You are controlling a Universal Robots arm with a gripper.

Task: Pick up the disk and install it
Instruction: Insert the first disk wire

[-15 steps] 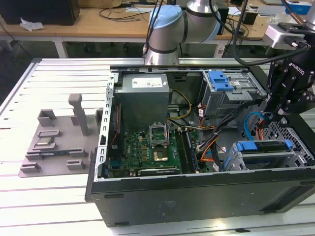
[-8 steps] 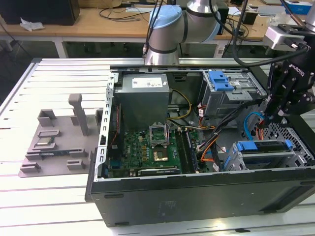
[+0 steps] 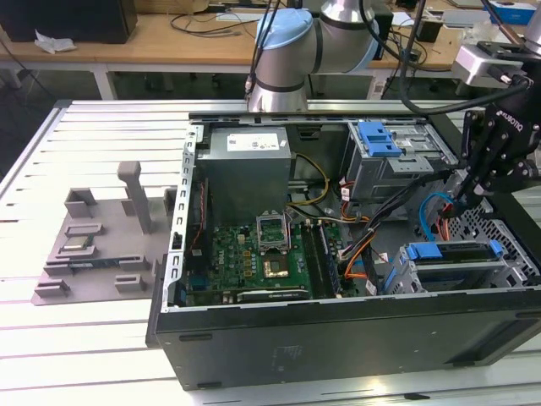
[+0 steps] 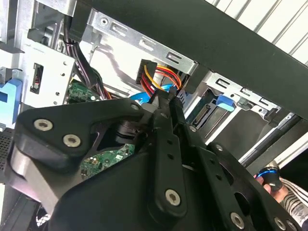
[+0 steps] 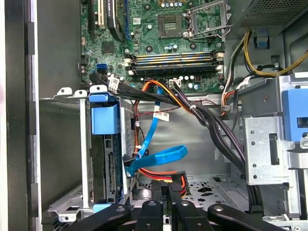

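The flat silver-grey disk in its blue plastic bracket (image 3: 452, 256) was seen seated in the metal drive cage at the front corner of the open black computer case (image 3: 338, 338), which lay on the slatted white desk (image 3: 84, 338). The black gripper (image 3: 463, 201) was positioned just above the cage, among blue and orange cables (image 5: 159, 161). The jaws appeared narrow and closed on a cable.

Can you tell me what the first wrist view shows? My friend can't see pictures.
The first wrist view looks down into an open computer case, where the disk with its blue bracket stands on edge in a metal cage. Beside it, a flat blue cable loops over the black gripper, and a green circuit board lies beyond bundled black cables.
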